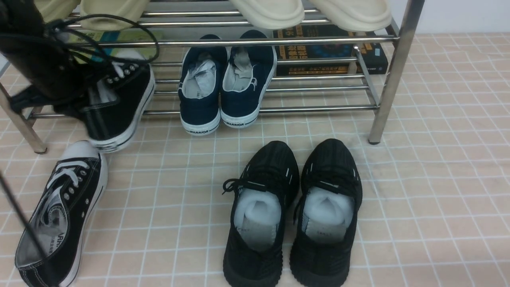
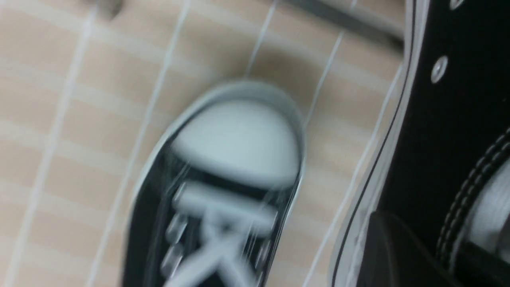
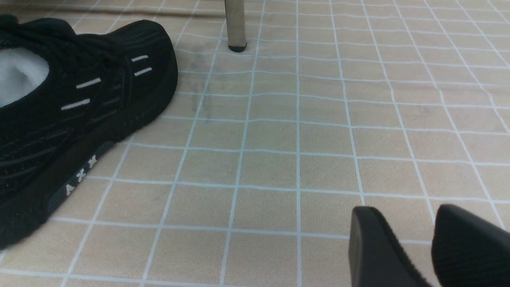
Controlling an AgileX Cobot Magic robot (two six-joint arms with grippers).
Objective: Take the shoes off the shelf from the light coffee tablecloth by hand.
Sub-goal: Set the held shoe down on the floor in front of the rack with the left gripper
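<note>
The left claw (image 1: 77, 99) pinches the black canvas white-laced sneaker (image 1: 119, 115) at the shiny metal shelf (image 1: 318, 108)'s left end. It's a thin hold, so it could slip onto its twin (image 1: 67, 207) on the beige grid tablecloth (image 1: 438, 191). The right claw (image 3: 410, 223) is partly open, with nothing in it.

shelf (image 1: 392, 75): 1, two tiers | black canvas sneakers (image 1: 59, 215): 2, one at shelf's lower tier left end, one just in front | navy slip-ons (image 1: 197, 113): 2, lower tier middle | all-black knit sneakers (image 1: 263, 171): 2, in front of shelf | cream slippers (image 1: 271, 14): 4, top tier | dark book (image 1: 318, 52): 1, lower tier right | light coffee tablecloth (image 1: 438, 179): 1, under shelf
</note>
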